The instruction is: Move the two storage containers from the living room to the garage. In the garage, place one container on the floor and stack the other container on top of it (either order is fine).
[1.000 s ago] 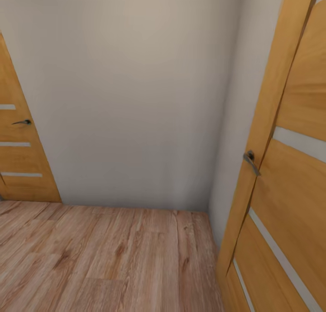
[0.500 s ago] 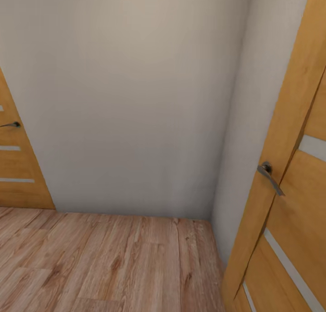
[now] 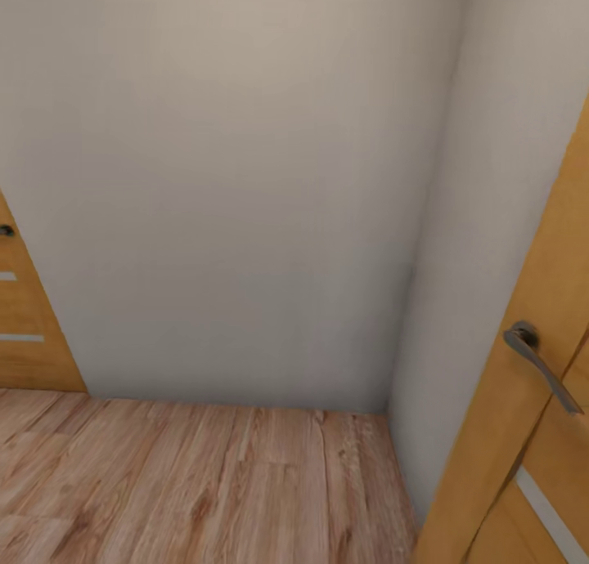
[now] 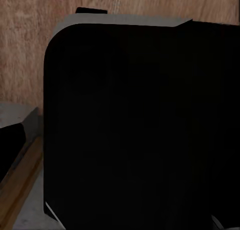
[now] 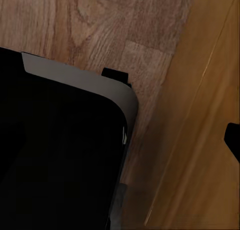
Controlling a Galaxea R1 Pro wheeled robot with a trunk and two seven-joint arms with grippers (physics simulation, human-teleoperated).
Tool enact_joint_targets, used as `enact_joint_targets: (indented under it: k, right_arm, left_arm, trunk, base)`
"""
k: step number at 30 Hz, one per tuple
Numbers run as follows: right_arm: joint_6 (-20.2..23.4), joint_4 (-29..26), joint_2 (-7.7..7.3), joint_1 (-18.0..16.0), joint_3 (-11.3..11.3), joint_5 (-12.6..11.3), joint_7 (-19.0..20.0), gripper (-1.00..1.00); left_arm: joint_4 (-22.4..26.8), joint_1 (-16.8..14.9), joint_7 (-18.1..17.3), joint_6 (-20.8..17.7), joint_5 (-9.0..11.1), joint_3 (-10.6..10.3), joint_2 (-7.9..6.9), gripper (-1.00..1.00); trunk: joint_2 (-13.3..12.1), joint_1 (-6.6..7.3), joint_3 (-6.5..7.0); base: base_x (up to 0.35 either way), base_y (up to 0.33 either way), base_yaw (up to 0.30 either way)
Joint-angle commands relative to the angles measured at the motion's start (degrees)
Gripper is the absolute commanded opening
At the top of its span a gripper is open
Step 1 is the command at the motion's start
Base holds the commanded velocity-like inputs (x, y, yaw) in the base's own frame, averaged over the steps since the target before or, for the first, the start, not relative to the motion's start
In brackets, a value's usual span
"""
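Observation:
The two storage containers are out of view, and so is the garage. I face a corner of a white wall point(image 3: 245, 180) above a light wood plank floor point(image 3: 204, 482). Both wrist views look down on the robot's black, grey-edged body point(image 4: 140, 125) point(image 5: 55, 150) over the same plank floor point(image 4: 25, 45).
A tan wooden door point(image 3: 556, 319) with a grey lever handle point(image 3: 540, 364) stands close at the right. It also shows beside the robot's body in the right wrist view, door point(image 5: 200, 140). A second tan door point(image 3: 24, 335) sits at the far left edge. The white wall blocks the way ahead.
The whole picture has shifted, so the camera has moved. The left door has slid nearly out at the left edge, and the right door's handle now sits lower and further right.

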State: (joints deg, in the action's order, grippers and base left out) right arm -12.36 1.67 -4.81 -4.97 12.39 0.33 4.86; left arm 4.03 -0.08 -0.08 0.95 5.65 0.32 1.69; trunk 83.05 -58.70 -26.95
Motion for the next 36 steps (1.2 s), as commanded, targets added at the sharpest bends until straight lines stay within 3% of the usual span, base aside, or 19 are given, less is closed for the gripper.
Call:
enact_joint_targets:
  k: [1,6,23,26,30,36]
  right_arm:
    - [-0.4,0.2,-0.01,-0.1,0.1,0.0,0.1,1.00]
    - [-0.4,0.2,-0.02,-0.1,0.1,-0.1,0.1,1.00]
    - [-0.5,0.2,0.19,-0.1,-0.2,-0.4,-0.2,1.00]
    - [-0.3,0.2,0.64,-0.1,-0.4,-0.5,-1.5,1.00]
    - [0.2,0.2,1.18,-0.1,-0.4,-0.6,-7.0,1.00]
    - [0.1,0.2,1.22,-0.1,-0.7,-1.1,-9.3,1.00]
  left_arm:
    - [0.0,0.0,0.0,0.1,0.6,0.0,0.00,1.00]
    - [0.0,0.0,0.0,0.1,0.6,0.0,-0.01,1.00]
    - [0.0,0.0,0.0,0.1,0.6,0.0,0.02,1.00]
    - [0.0,0.0,0.0,0.1,0.6,0.0,0.01,1.00]
    - [0.0,0.0,0.0,0.1,0.6,0.0,0.00,1.00]
    - [0.0,0.0,0.0,0.1,0.6,0.0,-0.02,1.00]
  trunk:
    - [0.0,-0.03,-0.05]
    - [0.0,-0.03,-0.05]
    - [0.0,-0.03,-0.05]
    - [0.0,-0.03,-0.05]
    - [0.0,-0.03,-0.05]
    - [0.0,-0.03,-0.05]
  base:
    - [0.322,0.000,0.000]
    - [0.322,0.000,0.071]
    - [0.322,0.000,0.264]
    - [0.322,0.000,0.274]
    - [0.322,0.000,0.274]
    - [0.322,0.000,0.274]
